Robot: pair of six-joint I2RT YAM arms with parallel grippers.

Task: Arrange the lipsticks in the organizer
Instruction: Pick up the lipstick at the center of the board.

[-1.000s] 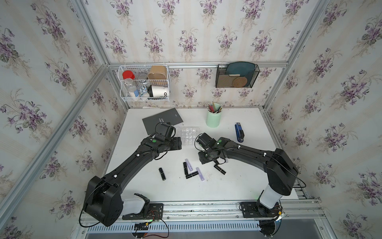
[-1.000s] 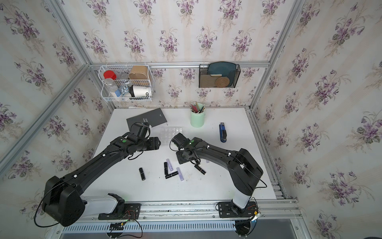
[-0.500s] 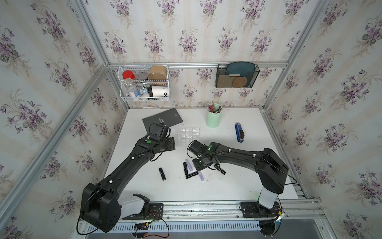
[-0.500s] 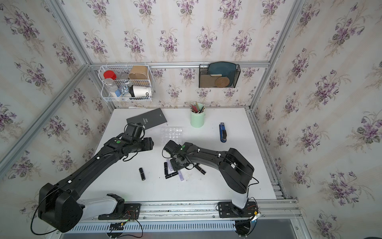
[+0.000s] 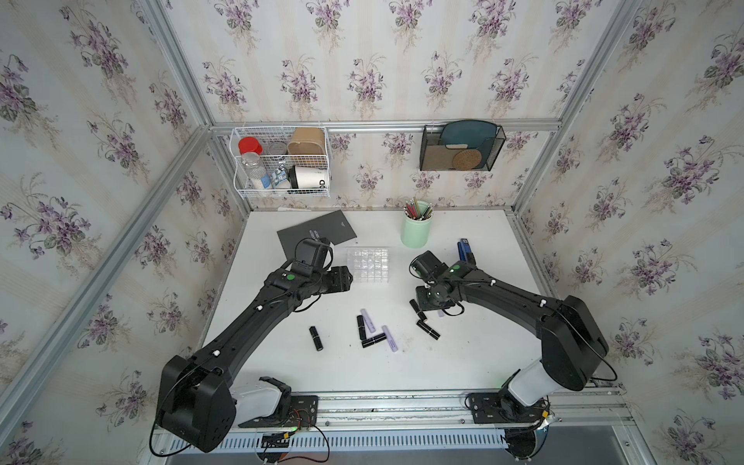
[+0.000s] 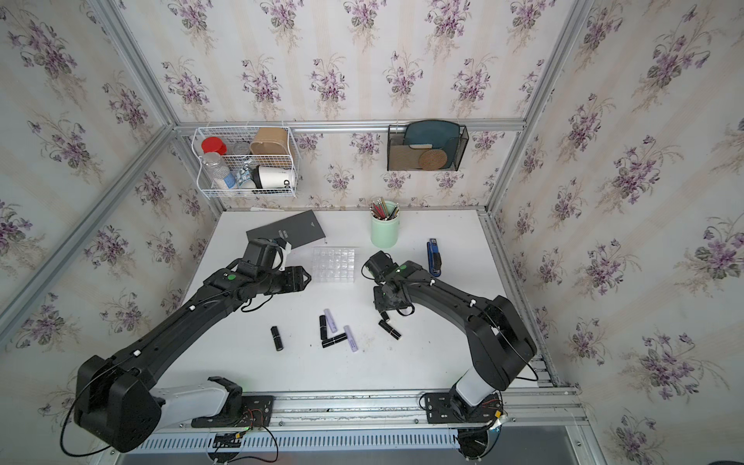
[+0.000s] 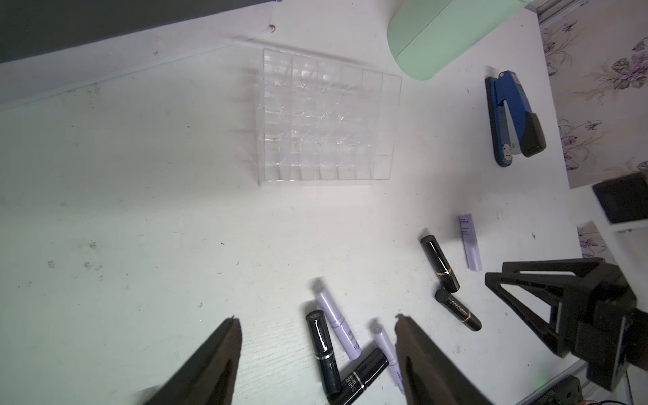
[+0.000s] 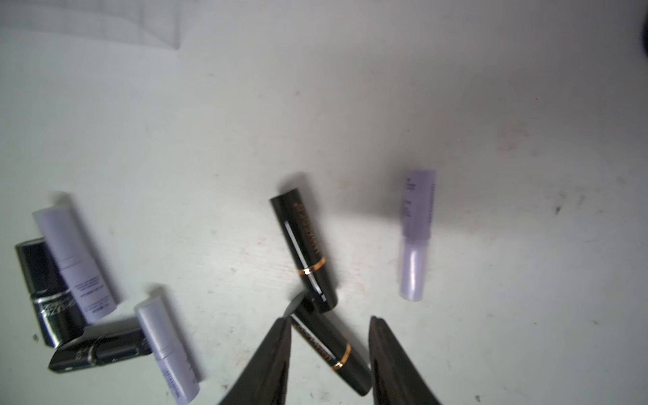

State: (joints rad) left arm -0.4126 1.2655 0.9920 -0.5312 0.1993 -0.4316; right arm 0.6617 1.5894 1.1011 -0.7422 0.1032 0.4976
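The clear gridded organizer (image 5: 368, 263) (image 6: 334, 263) (image 7: 326, 119) stands empty at mid-table. Lipsticks lie loose in front of it: a lone black one (image 5: 316, 337), a middle cluster of two black (image 5: 361, 326) (image 7: 322, 350) and two lilac (image 5: 390, 338) (image 7: 336, 322), then two black (image 5: 428, 329) (image 8: 303, 249) and a lilac (image 8: 415, 231) to the right. My left gripper (image 5: 342, 280) (image 7: 315, 321) hangs open beside the organizer's left edge, above the table. My right gripper (image 5: 428, 300) (image 8: 331, 321) is open, its jaws well above a gold-banded black lipstick (image 8: 329, 350) lying askew on the table.
A mint-green cup of pencils (image 5: 416, 229) stands behind the organizer. A blue stapler (image 5: 465, 249) lies at the right and a dark booklet (image 5: 318, 231) at the back left. A wire basket (image 5: 282, 161) and a mesh holder (image 5: 461, 147) hang on the back wall.
My right gripper swung left toward the middle cluster, then came back right over the two black lipsticks. The left gripper drifted slightly and stays beside the organizer. The lipsticks lie where they were.
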